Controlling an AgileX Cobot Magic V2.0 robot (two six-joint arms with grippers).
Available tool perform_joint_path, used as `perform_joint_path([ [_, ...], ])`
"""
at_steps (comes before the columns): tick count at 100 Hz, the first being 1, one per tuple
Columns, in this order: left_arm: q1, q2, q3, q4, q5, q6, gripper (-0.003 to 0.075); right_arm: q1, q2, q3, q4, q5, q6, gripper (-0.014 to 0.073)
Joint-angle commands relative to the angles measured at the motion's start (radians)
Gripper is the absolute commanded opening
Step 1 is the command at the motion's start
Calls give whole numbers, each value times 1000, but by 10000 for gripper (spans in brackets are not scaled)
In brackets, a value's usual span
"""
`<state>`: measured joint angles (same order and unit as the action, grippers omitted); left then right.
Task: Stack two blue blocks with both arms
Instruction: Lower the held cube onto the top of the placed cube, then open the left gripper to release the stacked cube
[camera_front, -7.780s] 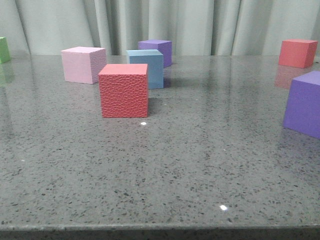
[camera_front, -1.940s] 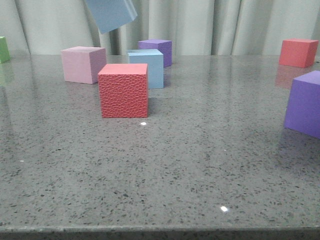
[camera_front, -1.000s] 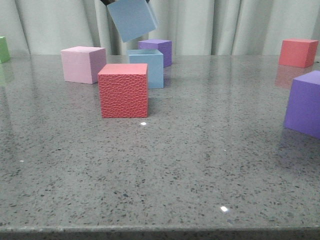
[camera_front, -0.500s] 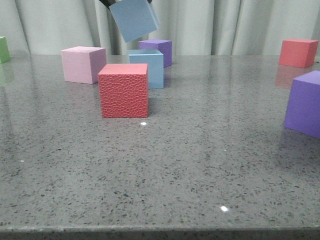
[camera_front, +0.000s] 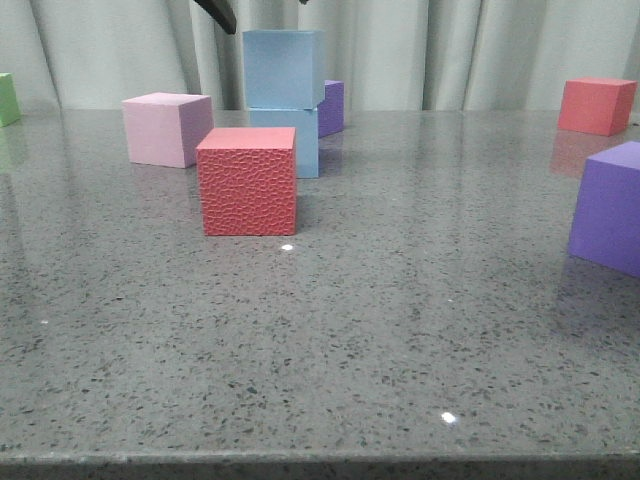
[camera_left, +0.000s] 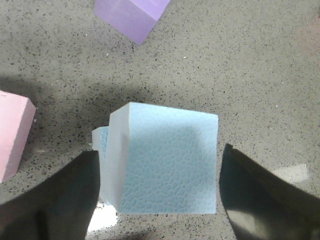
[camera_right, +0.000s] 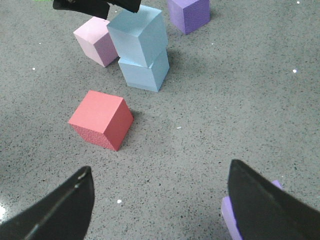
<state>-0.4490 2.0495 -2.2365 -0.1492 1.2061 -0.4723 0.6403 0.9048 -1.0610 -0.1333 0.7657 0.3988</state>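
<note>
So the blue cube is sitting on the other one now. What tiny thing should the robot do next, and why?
Probably lift the left pincer straight up and away. The upper blue block already rests on the lower blue block, slightly twisted and offset, and the fingers stand open on either side of it without touching. A sideways exit might nudge the stack.

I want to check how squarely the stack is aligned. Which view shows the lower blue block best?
The right wrist view: the lower blue block shows two faces under the twisted upper blue block. The front view half hides it behind the red cube; the left wrist view shows only a sliver.
</note>
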Motion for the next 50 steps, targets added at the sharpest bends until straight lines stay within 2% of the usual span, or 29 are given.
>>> perform_joint_path([
  [1, -11, -57, -33, -20, -53, 3, 489, -3, -13, -24, -18, -60, -7, 556],
  [29, -11, -86, -33, -12, -28, 78, 466, -5, -13, -24, -21, -60, -7, 556],
  [38, -11, -103, -33, 25, -24, 86, 405, -5, -13, -24, -31, -58, -7, 556],
  [50, -11, -142, -33, 72, -16, 115, 281, -5, -13, -24, -69, -16, -7, 556],
])
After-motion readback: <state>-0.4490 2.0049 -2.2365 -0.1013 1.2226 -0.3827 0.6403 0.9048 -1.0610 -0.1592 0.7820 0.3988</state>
